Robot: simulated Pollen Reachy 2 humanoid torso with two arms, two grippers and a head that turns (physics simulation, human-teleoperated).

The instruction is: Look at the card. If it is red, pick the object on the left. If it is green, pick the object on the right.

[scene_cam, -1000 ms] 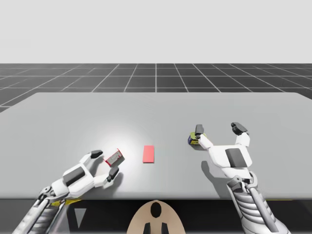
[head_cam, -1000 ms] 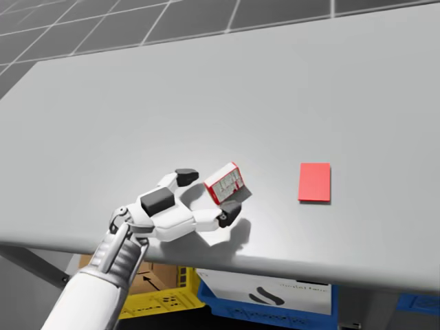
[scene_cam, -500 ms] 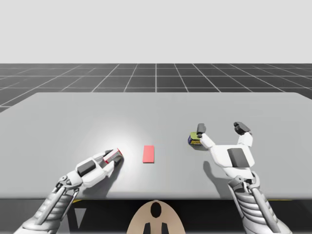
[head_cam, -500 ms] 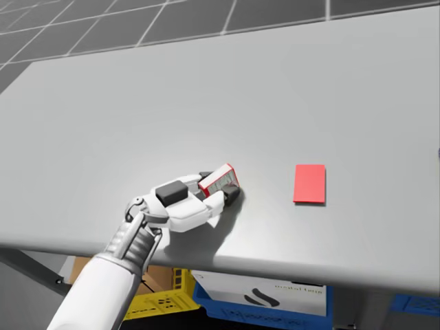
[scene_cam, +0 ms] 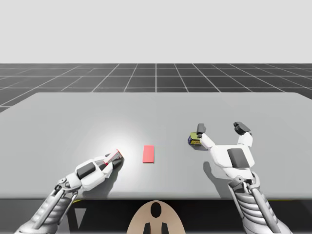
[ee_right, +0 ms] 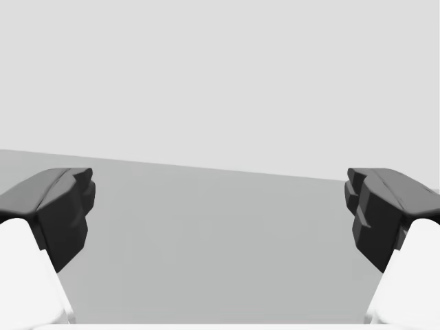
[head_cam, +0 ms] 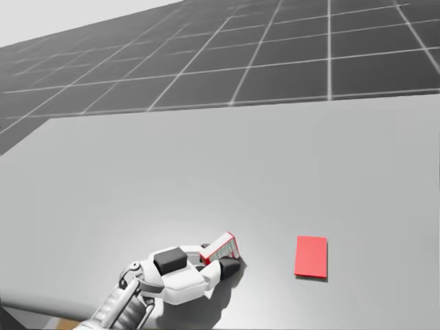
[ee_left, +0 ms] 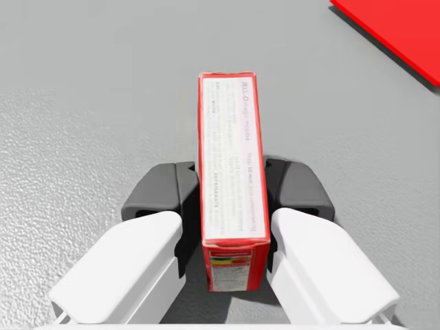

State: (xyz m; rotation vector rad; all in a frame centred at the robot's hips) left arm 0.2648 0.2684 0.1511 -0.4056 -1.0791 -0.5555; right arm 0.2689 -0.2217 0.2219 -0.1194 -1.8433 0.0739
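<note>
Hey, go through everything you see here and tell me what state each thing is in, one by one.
Left gripper: shut on the red box.
Red box: gripped on its narrow edge, tilted; unclear whether lifted.
Right gripper: open, holding nothing.
Small yellow and dark object: on the table beside the right gripper, not gripped.
Red card: lying flat.

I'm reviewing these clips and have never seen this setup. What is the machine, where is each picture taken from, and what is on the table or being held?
It is a simulated two-armed robot torso at a grey table. One picture comes from a fixed camera above, one from the robot's head, and one from each wrist, looking along that hand's two fingers. On the table lie a red card in the middle and a small yellow and dark object to the right. The left gripper is shut on a narrow red box. The right gripper is open and holds nothing.
</note>
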